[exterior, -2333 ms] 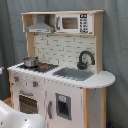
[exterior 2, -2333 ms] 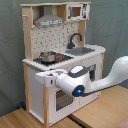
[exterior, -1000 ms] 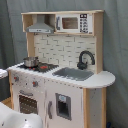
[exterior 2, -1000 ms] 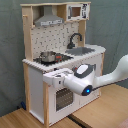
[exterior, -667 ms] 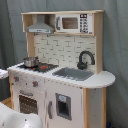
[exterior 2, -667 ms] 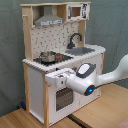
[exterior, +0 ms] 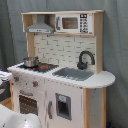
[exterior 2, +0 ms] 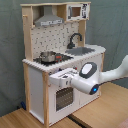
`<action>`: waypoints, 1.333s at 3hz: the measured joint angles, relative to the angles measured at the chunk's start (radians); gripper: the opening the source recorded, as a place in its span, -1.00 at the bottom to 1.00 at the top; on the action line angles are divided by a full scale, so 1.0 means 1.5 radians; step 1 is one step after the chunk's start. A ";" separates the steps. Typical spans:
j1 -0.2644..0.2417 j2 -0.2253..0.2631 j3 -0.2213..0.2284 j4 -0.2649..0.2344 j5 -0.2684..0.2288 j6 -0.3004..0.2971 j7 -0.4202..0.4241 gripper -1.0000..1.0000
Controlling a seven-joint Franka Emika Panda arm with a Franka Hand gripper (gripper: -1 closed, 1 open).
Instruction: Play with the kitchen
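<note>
The toy kitchen [exterior: 60,85] is white and light wood, with a grey hood [exterior: 40,25], a white tile-patterned back, a black faucet [exterior: 85,59], a grey sink [exterior: 75,74] and a stove carrying a small metal pot [exterior: 31,62]. In the second exterior view the kitchen [exterior 2: 60,60] stands behind my arm, which reaches in from the second exterior view's right. My gripper [exterior 2: 57,77] hovers at the front edge of the counter, just above the oven door [exterior 2: 62,97] and below the pot [exterior 2: 48,56]. In the first exterior view only a sliver of it shows at the left edge.
A toy microwave [exterior: 72,22] sits on the top shelf beside the hood. Grey curtains hang behind the kitchen. The unit stands on wooden tabletops [exterior 2: 30,117]. A white part of my arm [exterior: 15,120] fills the first exterior view's bottom left corner.
My wrist has shifted a little toward the second exterior view's right and dropped slightly. The gripper stays by the counter's front edge, and nothing on the kitchen has moved.
</note>
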 joint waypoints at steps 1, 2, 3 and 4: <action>0.029 0.000 -0.028 -0.046 -0.048 0.036 0.044 1.00; 0.050 0.000 -0.045 -0.072 -0.085 0.060 0.079 1.00; 0.055 -0.004 -0.047 -0.091 -0.120 0.092 0.122 1.00; 0.001 -0.018 -0.023 -0.082 -0.120 0.117 0.139 1.00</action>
